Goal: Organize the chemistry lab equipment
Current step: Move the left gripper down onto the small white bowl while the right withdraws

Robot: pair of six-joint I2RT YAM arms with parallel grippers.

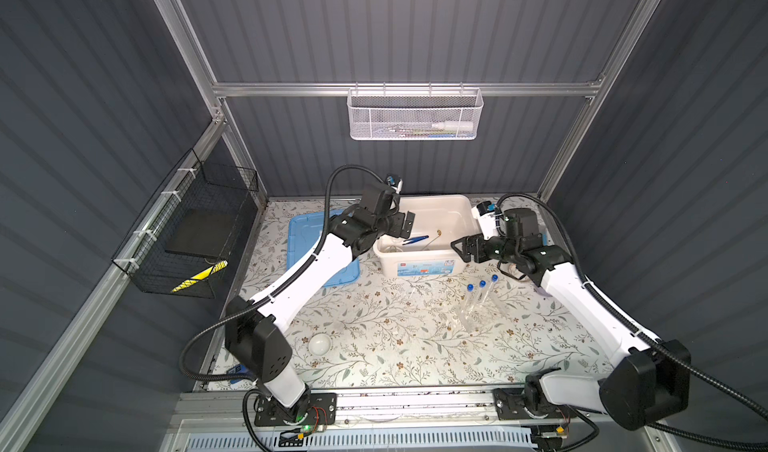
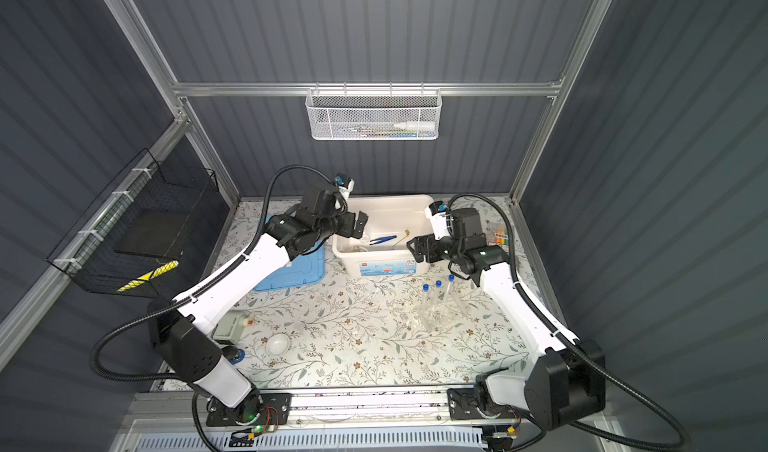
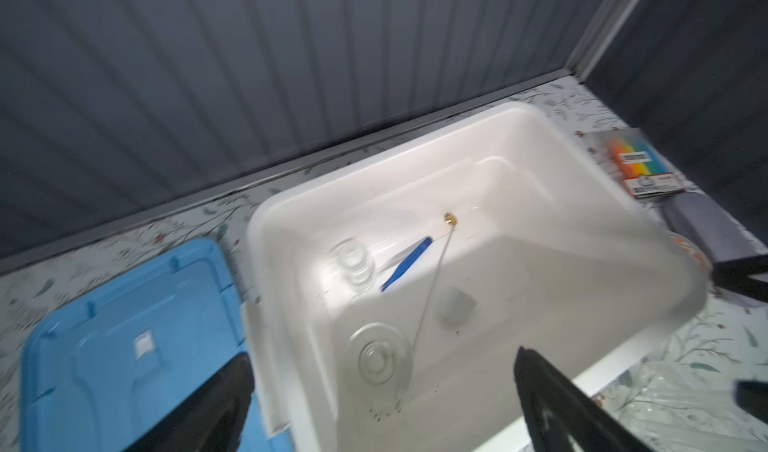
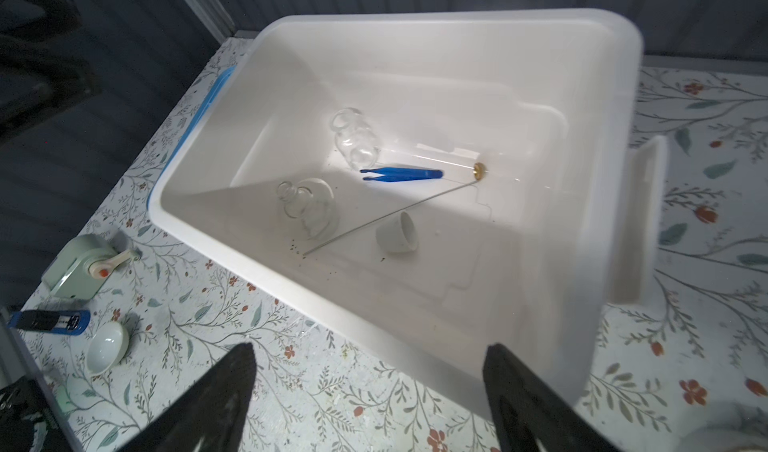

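Gathered in white bin (image 4: 457, 14): blue tweezers (image 4: 401, 174), brass-tipped rod (image 4: 386, 217), glassware (image 4: 311, 209). Left tool (image 3: 380, 354), right tool (image 4: 370, 348) spread, empty, probably ready for test tubes (image 1: 482, 292) on tabletop (image 1: 395, 346).

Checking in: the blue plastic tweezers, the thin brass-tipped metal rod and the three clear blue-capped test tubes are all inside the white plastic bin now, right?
Not quite. The three clear blue-capped test tubes are outside the white plastic bin, on the floral table in front of it, as both top views show. The blue plastic tweezers and thin brass-tipped metal rod are inside.
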